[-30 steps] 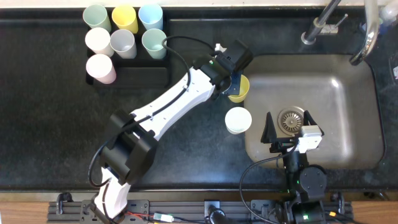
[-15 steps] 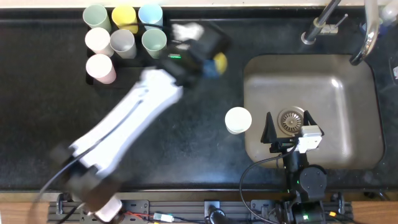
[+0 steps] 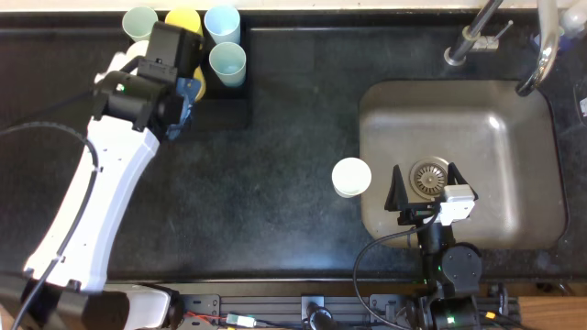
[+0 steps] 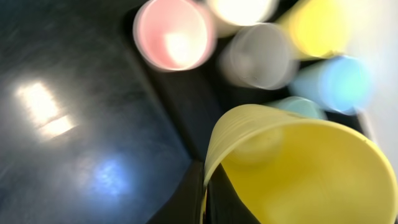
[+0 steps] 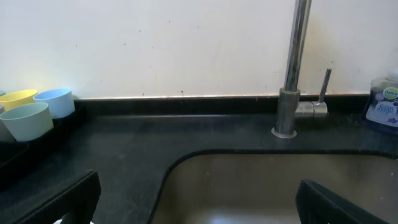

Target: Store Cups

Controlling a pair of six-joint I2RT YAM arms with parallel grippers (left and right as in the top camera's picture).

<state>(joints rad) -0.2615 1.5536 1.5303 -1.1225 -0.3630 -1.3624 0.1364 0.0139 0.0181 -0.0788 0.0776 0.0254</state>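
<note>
Left gripper (image 3: 176, 92) clamps a yellow plastic cup (image 4: 298, 168) above the black cup tray (image 3: 229, 110).
Free tray space looks to lie just under it, beside the pink plastic cup (image 4: 175, 32); the held cup's mouth faces the wrist.

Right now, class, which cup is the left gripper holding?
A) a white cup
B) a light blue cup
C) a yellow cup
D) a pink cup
C: in the left wrist view the wall of a yellow cup is pinched in the left gripper, above the black tray where the other cups stand.
</note>
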